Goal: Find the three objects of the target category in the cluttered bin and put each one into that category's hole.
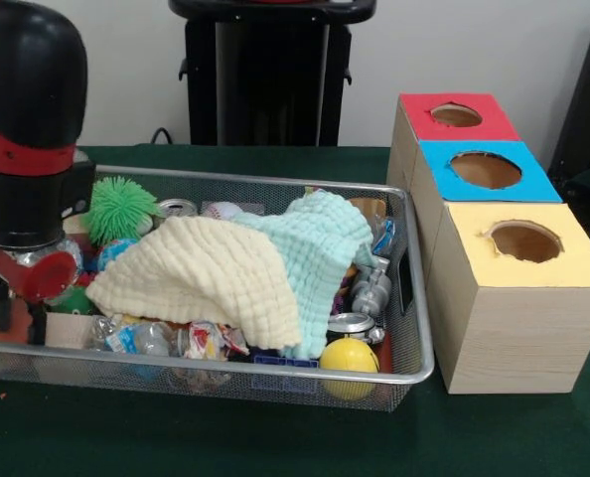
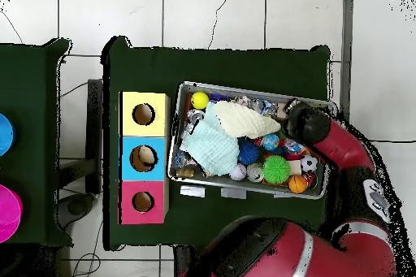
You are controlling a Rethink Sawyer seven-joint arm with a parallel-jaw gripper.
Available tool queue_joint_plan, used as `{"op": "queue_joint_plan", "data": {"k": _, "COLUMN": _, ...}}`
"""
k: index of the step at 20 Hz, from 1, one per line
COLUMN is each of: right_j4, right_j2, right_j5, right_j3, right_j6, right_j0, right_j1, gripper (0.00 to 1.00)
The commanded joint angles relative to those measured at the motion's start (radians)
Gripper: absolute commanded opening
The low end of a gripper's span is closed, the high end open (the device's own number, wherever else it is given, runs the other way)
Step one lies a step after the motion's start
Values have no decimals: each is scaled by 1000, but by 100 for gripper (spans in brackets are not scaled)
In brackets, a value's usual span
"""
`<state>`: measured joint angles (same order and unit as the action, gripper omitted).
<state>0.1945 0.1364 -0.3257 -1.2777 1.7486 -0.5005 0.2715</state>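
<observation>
The silver wire-mesh bin (image 1: 275, 370) is full of clutter; in the overhead view its rim (image 2: 244, 188) lies right of the boxes. My gripper (image 1: 15, 298) is down in the bin's left end in the front view, under the arm's thick black and red wrist (image 1: 22, 129). From above the wrist (image 2: 302, 118) covers it at the bin's right end. No plush animal shows clearly; a yellow cloth (image 1: 201, 273) and a mint cloth (image 1: 315, 248) cover the middle. The red-topped hole (image 1: 456, 115) is on the farthest box, also seen from above (image 2: 143, 201).
A blue-topped hole (image 1: 485, 169) and a yellow-topped hole (image 1: 524, 240) sit in the same row of boxes. In the bin lie a green spiky ball (image 1: 121, 207), a yellow ball (image 1: 349, 356), metal cans (image 1: 351, 324) and small patterned balls (image 2: 298, 183).
</observation>
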Motion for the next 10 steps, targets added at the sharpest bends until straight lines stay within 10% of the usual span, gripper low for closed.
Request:
{"op": "queue_joint_plan", "data": {"k": 1, "right_j4": -2, "right_j2": -348, "right_j5": -145, "right_j3": -196, "right_j6": -59, "right_j0": -85, "right_j1": -143, "gripper": 100}}
{"op": "queue_joint_plan", "data": {"k": 10, "right_j4": -10, "right_j2": -484, "right_j5": -327, "right_j3": -222, "right_j6": -107, "right_j0": -165, "right_j1": -154, "gripper": 100}}
